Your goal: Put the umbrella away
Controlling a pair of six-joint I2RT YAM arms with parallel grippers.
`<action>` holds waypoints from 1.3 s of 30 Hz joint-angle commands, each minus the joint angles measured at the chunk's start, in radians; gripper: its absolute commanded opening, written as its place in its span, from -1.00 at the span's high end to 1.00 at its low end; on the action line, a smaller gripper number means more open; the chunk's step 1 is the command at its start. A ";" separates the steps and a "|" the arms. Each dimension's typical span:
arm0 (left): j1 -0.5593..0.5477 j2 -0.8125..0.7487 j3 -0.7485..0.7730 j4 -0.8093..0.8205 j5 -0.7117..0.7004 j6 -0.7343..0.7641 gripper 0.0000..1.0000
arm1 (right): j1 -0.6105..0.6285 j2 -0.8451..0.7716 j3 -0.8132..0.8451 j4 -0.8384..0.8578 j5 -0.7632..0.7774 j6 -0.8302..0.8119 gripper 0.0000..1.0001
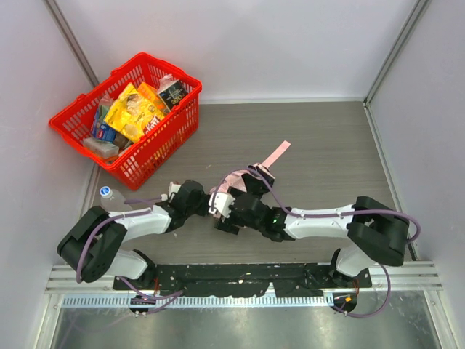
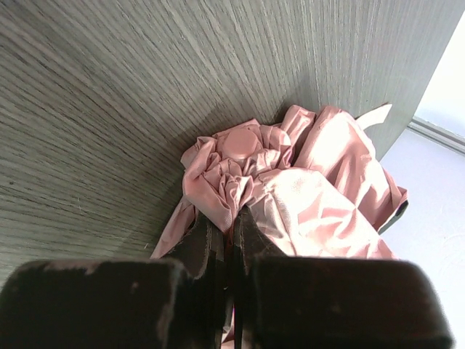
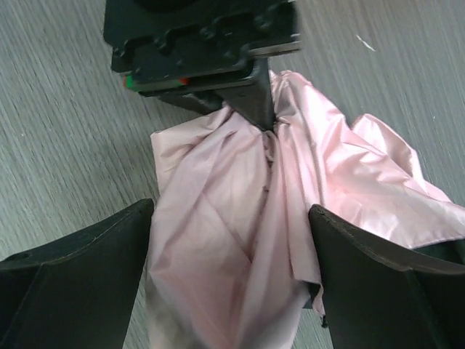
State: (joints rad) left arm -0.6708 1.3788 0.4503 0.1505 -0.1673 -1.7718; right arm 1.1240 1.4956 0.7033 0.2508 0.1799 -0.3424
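The umbrella lies as a crumpled bundle of pale pink fabric on the grey table, with its round pink tip showing in the left wrist view. My left gripper is shut on a fold of the umbrella's fabric. From the right wrist view the same left gripper pinches the cloth at the top. My right gripper stands open, its fingers wide on either side of the bundle. In the top view both grippers meet mid-table and cover most of the umbrella; its pink strap and some of its fabric stick out.
A red basket full of snack packets stands at the back left. A small bottle lies by the left wall near my left arm. White walls close in the table on three sides.
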 commanded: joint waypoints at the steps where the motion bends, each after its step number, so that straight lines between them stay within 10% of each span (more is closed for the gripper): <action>1: 0.011 0.042 -0.041 -0.206 0.086 0.041 1.00 | 0.042 0.069 0.056 0.061 0.070 -0.119 -0.80; 14: 0.020 0.039 -0.035 -0.224 0.103 0.071 1.00 | 0.003 0.354 0.114 0.222 0.441 -0.242 -0.62; 22: 0.020 0.023 -0.025 -0.187 0.071 0.094 1.00 | -0.029 0.351 0.102 0.082 0.267 -0.121 0.98; 28: 0.045 0.017 -0.013 -0.091 0.052 0.158 1.00 | -0.052 0.328 0.098 -0.022 0.117 0.025 0.98; 34: 0.134 -0.052 -0.114 0.164 0.061 0.258 -0.46 | -0.133 0.285 0.082 -0.081 -0.106 0.152 0.98; 39: 0.203 -0.106 -0.183 0.346 0.121 0.328 -0.96 | -0.197 0.267 0.059 -0.093 -0.241 0.233 0.97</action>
State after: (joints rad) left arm -0.5083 1.2995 0.3244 0.3714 -0.0708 -1.5539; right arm 0.9638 1.7542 0.8177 0.3256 0.1196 -0.2516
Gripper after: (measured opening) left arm 0.911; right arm 0.292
